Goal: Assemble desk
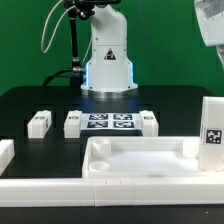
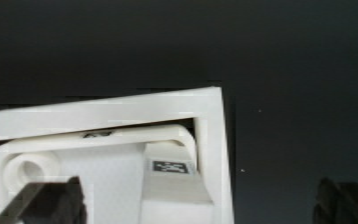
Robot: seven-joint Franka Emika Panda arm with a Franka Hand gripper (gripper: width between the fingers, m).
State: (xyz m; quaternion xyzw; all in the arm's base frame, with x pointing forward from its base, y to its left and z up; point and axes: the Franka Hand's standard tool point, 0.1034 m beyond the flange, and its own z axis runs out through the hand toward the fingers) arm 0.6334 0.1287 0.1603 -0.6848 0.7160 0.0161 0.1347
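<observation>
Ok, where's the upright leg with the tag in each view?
Exterior view: the leg stands upright at the exterior view's right edge, at the end of the tabletop.
Wrist view: the leg is seen close up, against the tabletop corner rim.
Shared landmark: the black-white tag on the leg.

We see the white rimmed tabletop (image 1: 140, 160) lying flat, hollow side up, at the front of the black counter (image 1: 30, 100). Behind it, three small block legs (image 1: 72, 122) sit in a row. A fourth leg (image 1: 212, 125) stands upright at the tabletop's corner on the exterior view's right, tag facing us.
</observation>
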